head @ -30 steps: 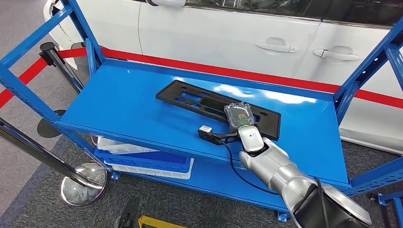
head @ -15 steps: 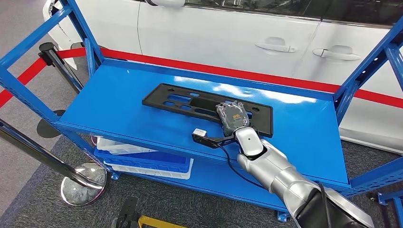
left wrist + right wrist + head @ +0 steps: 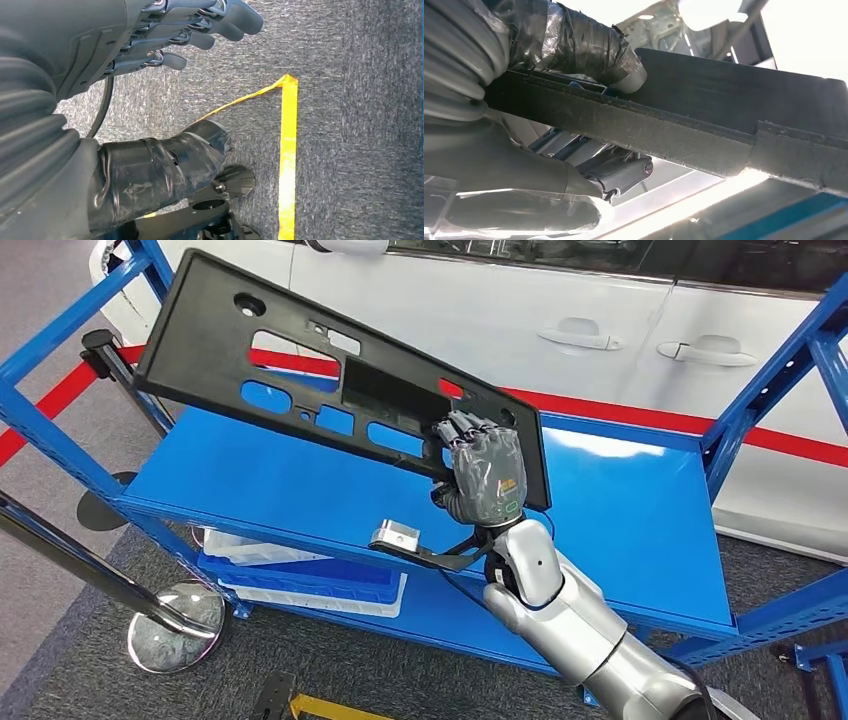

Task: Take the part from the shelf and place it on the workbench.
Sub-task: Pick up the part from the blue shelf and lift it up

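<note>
now the right hand (image 3: 487, 477) grips the part (image 3: 300, 370) above the shelf (image 3: 250, 475).

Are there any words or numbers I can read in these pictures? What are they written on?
No words or numbers can be read here.
The back of the right hand has a small green and orange mark, too small and blurred to read.
The black part it holds shows holes and cutouts, no lettering.
The white car shows no badge or plate.
The yellow tape on the floor is plain.
</note>
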You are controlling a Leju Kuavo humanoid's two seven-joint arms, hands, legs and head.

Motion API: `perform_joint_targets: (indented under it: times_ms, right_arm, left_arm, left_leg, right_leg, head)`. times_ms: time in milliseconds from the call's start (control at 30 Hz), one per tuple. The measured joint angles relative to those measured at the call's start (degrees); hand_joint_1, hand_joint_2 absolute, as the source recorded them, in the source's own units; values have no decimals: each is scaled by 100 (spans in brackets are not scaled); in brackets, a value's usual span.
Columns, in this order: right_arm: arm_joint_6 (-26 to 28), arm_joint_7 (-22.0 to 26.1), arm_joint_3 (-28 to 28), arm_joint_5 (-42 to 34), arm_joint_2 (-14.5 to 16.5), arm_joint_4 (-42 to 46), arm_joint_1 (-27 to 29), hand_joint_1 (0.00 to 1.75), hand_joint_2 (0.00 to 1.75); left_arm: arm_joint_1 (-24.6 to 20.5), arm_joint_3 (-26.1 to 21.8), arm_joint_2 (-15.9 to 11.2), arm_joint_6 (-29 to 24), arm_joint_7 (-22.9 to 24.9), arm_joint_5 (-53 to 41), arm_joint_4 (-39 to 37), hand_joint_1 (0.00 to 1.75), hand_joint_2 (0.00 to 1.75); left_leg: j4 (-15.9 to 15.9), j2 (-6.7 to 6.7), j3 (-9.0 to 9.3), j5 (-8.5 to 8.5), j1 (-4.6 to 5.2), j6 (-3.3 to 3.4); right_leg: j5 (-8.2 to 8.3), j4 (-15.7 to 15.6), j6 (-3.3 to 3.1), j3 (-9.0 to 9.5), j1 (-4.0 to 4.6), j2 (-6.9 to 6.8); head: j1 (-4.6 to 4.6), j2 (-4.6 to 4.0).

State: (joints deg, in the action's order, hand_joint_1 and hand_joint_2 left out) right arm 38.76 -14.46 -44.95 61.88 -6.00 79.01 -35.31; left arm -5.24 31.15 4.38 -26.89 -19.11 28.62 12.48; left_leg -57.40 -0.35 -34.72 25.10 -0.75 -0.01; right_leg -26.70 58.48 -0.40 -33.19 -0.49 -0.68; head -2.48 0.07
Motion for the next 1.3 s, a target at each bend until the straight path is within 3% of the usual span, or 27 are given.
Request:
perform_joint_targets:
  times_ms: [67,167,200,233,300,367,400,500,533,567,667,733,833,867,900,967,1067,1133,1200,1267,1300]
  right_arm:
    - [27,120,82,-130,-23,239,82,175,175]
    - [49,394,231,-478,-35,648,282,175,175]
    - [52,475,279,-602,-40,791,355,175,175]
    - [55,542,322,-719,-48,928,421,175,175]
    - [55,631,380,-902,-73,1170,522,175,175]
    - [44,661,402,-1029,-116,1358,617,175,175]
    - [37,670,407,-1085,-142,1448,659,175,175]
    - [-43,707,409,-1204,-204,1731,712,175,175]
    - [-94,725,409,-1222,-220,1827,721,175,175]
    - [-149,745,408,-1232,-237,1920,733,175,175]
    - [-292,783,402,-1201,-275,2147,769,175,175]
    - [-401,752,397,-1058,-292,2280,778,175,175]
    - [-517,672,383,-709,-315,2425,792,175,175]
    - [-529,660,373,-651,-321,2451,803,175,175]
    - [-537,652,364,-624,-329,2476,814,175,175]
    - [-540,642,354,-611,-343,2509,828,175,175]
    - [-540,637,353,-610,-348,2527,830,175,175]
    - [-541,623,347,-609,-357,2588,830,175,175]
    - [-538,609,332,-615,-368,2670,833,175,175]
    - [-528,606,323,-653,-383,2712,838,175,175]
    - [-520,608,322,-693,-390,2725,839,175,175]
  left_arm:
    - [4,37,-10,-6,3,-8,0,0,175]
    - [30,85,-32,-32,-8,-36,0,0,175]
    - [38,99,-35,-32,-3,-43,0,0,175]
    - [43,117,-35,-26,13,-48,0,0,175]
    - [44,154,-36,-4,55,-57,0,0,175]
    - [45,194,-36,29,92,-65,0,0,175]
    - [46,215,-36,49,112,-67,0,0,175]
    - [42,256,-59,90,156,-76,0,0,175]
    - [42,268,-74,93,165,-84,0,0,175]
    - [41,287,-94,93,174,-92,0,0,175]
    - [54,339,-122,94,199,-101,0,0,175]
    - [60,357,-130,101,211,-99,0,0,175]
    - [48,374,-136,110,221,-99,0,0,175]
    - [45,375,-140,110,223,-99,0,0,175]
    - [44,377,-145,110,225,-98,0,0,175]
    - [44,379,-151,111,226,-97,0,0,175]
    - [43,383,-152,111,226,-97,0,0,175]
    - [25,403,-168,110,226,-87,1,0,175]
    - [2,439,-197,111,225,-62,2,0,175]
    - [1,464,-205,112,227,-45,2,0,175]
    - [4,470,-205,112,229,-42,2,0,175]
  left_leg:
    - [-11,1,-4,7,4,10]
    - [139,3,84,-73,-3,124]
    - [263,11,152,-137,-23,161]
    - [367,21,208,-194,-46,178]
    - [438,29,246,-234,-73,188]
    - [396,25,222,-222,-101,170]
    - [351,21,195,-204,-134,143]
    - [83,3,39,-96,-254,-44]
    - [-12,-10,-14,-63,-265,-114]
    - [-95,-29,-64,-43,-262,-169]
    - [-209,-59,-185,-30,-275,-240]
    - [-490,-16,-321,234,-276,-224]
    - [-1581,19,-651,953,-200,-158]
    - [-1849,19,-696,1071,-160,-122]
    - [-1937,18,-656,1084,-118,-65]
    - [-1859,17,-520,999,-58,26]
    - [-1687,16,-393,916,-23,82]
    - [-1001,30,58,754,97,259]
    - [-246,55,489,593,229,420]
    - [68,79,562,420,218,402]
    - [157,90,546,316,192,388]
  right_leg:
    - [7,-16,9,6,-16,1]
    - [35,-113,85,71,-34,8]
    - [-33,-61,105,66,-22,19]
    - [-166,99,119,10,-18,34]
    - [-533,747,155,-263,-50,56]
    - [-665,1248,229,-490,-117,60]
    - [-569,1221,282,-479,-162,58]
    - [-143,428,473,-91,-279,98]
    - [-94,308,471,-37,-287,139]
    - [-124,316,415,-57,-280,182]
    - [-135,441,169,-209,-268,212]
    - [-69,449,53,-297,-235,192]
    - [54,428,-66,-429,-143,155]
    - [93,427,-92,-477,-99,142]
    - [129,427,-114,-523,-52,134]
    - [176,427,-140,-581,8,126]
    - [198,426,-149,-606,33,126]
    - [293,384,-157,-644,73,118]
    - [464,268,-122,-654,82,98]
    - [505,184,-56,-658,81,91]
    - [370,249,-27,-687,85,92]
  head:
    - [1,0]
    - [2,0]
    - [12,0]
    - [24,0]
    - [41,0]
    - [41,0]
    - [40,0]
    - [59,0]
    - [70,0]
    - [72,0]
    - [35,0]
    - [6,0]
    - [-29,0]
    - [-32,0]
    - [-33,0]
    - [-32,0]
    - [-33,0]
    - [-34,0]
    - [-44,0]
    - [-48,0]
    - [-40,0]
